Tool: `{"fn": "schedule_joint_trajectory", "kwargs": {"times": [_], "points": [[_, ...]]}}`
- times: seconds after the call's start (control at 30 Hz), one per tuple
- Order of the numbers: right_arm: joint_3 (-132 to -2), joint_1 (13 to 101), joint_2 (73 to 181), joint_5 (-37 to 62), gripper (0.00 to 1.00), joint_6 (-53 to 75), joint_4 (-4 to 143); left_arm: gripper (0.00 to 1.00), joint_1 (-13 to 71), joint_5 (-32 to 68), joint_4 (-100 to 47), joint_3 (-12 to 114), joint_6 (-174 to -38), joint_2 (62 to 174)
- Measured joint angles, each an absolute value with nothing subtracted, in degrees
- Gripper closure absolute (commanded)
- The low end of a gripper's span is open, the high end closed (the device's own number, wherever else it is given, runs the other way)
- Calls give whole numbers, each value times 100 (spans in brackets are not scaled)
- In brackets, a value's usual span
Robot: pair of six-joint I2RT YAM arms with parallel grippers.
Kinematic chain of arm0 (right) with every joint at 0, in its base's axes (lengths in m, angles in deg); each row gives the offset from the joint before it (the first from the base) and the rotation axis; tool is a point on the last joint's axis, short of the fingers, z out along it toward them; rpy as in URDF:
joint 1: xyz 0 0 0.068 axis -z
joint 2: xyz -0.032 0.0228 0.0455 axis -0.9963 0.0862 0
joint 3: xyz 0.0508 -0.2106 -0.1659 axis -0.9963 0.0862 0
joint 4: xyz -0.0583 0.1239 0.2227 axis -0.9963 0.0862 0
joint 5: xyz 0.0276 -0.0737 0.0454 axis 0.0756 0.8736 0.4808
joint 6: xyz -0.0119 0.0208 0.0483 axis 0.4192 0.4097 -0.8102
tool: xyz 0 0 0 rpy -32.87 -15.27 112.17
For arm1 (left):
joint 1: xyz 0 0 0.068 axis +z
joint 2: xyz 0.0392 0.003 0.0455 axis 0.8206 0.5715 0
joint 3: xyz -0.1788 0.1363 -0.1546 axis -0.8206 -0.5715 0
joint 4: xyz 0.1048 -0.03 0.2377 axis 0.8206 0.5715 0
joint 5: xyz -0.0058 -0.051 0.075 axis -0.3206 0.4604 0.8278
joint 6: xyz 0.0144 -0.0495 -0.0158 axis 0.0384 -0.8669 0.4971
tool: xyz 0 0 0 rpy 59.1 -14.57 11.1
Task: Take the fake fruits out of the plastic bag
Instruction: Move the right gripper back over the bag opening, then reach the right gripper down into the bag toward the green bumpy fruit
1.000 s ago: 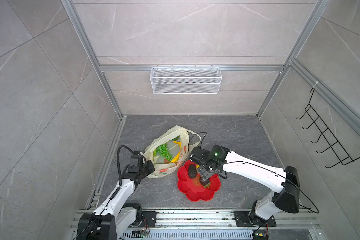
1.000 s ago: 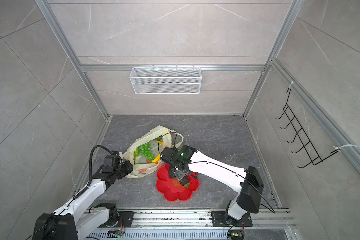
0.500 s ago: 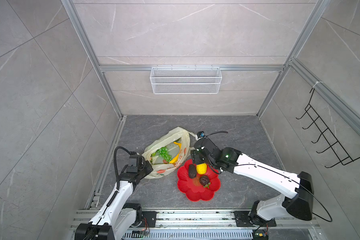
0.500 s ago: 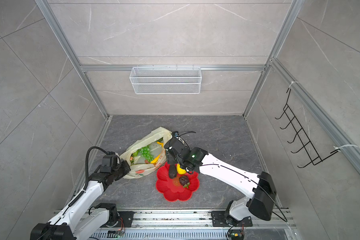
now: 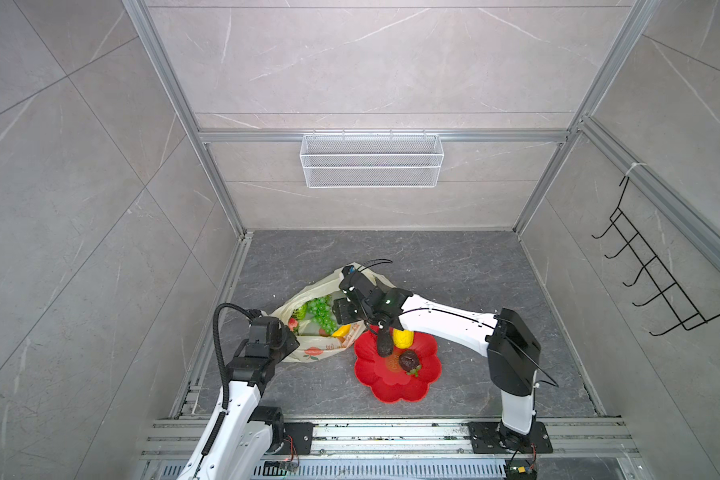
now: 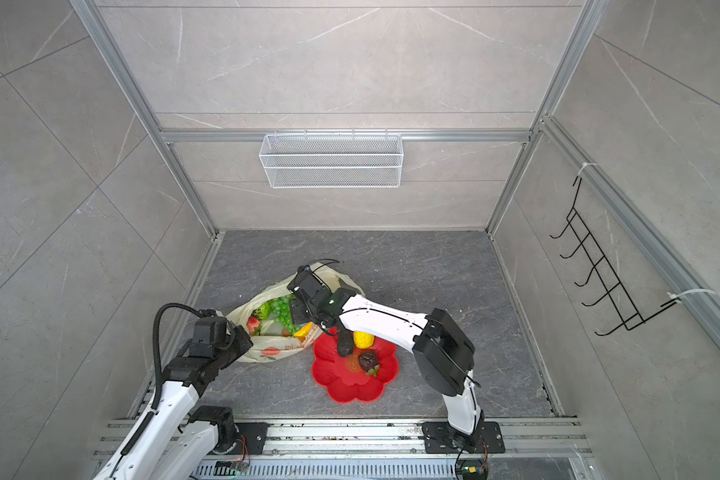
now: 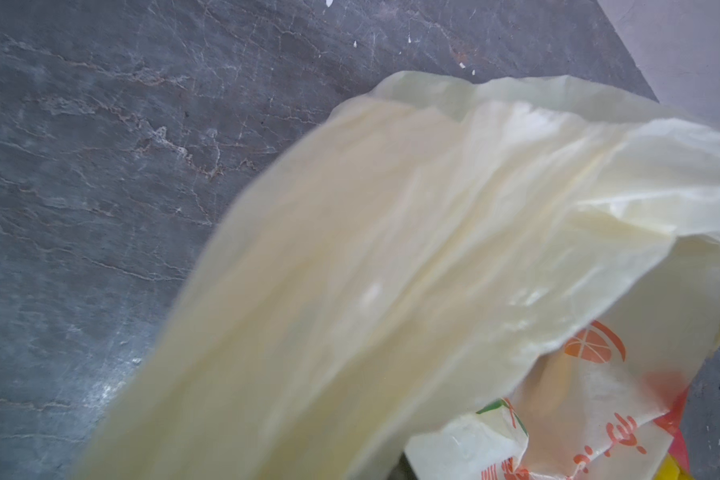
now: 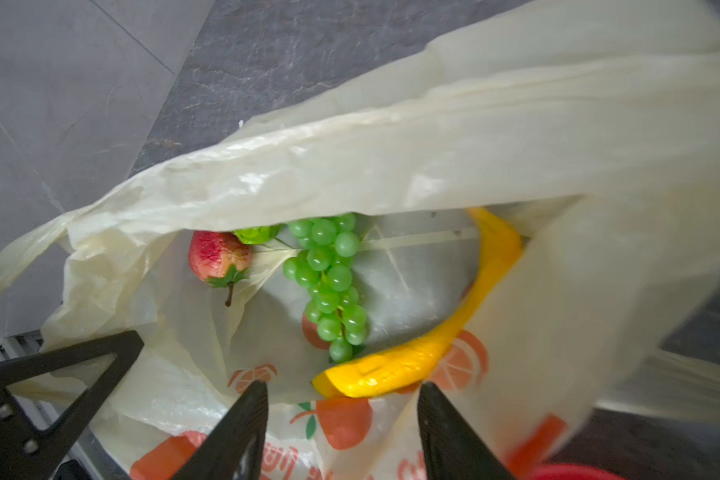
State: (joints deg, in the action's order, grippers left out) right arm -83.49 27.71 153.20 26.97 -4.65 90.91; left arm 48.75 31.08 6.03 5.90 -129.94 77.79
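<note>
plastic bag [image 5: 321, 351]: thin, crinkly, translucent pale yellow film with orange-red fruit prints; lies touching the left edge of the red plate [image 5: 395, 388], mouth gaping upward.
in the bag: green grape bunch [image 8: 333, 286] in the middle; yellow banana [image 8: 433, 349] curved along the side nearest the plate; red strawberry [image 8: 219, 255] and green knobbly ball [image 8: 256, 233] on the side away from the plate, touching each other.
red plate: flower-shaped, flat on the grey floor.
on the plate: dark avocado [image 5: 384, 341] and yellow lemon [image 5: 403, 338] just beside each other at the rim nearest the bag; dark-brown piece [image 5: 409, 360] near the centre, apart from both.
right gripper [image 8: 344, 385]: jaws apart, nothing between them; over the bag's mouth on the plate side, tips toward the banana's end.
left gripper [image 5: 287, 338]: jaws together, pinching the bag's rim on the side far from the plate; film runs taut from it.
</note>
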Motion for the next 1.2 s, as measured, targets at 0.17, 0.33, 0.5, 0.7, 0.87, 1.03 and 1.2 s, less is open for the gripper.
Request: {"fn": "schedule_joint_trajectory", "kwargs": {"times": [0.17,0.33,0.5,0.7,0.87,1.03,1.2], "points": [[-8998,2553,16044,2445,43,-462,8986,100,4891,3230,614,590,-13061,7954],[-9568,2452,16706,2207,43,-465,8975,100,4961,3206,526,553,-13197,8160],[-9909,2382,17180,2050,40,-467,8892,100,5007,3204,406,551,-13282,8291],[-10397,2323,17517,2212,36,-508,8855,100,5070,3047,290,474,-13348,8328],[-11033,2325,17869,2574,31,-594,8888,100,5070,2769,205,450,-13383,8195],[-12042,2332,18441,2867,28,-657,9167,100,5070,2599,144,430,-13383,8029],[-12740,2380,18914,3051,23,-729,9454,100,5070,2550,144,393,-13383,7913]]}}
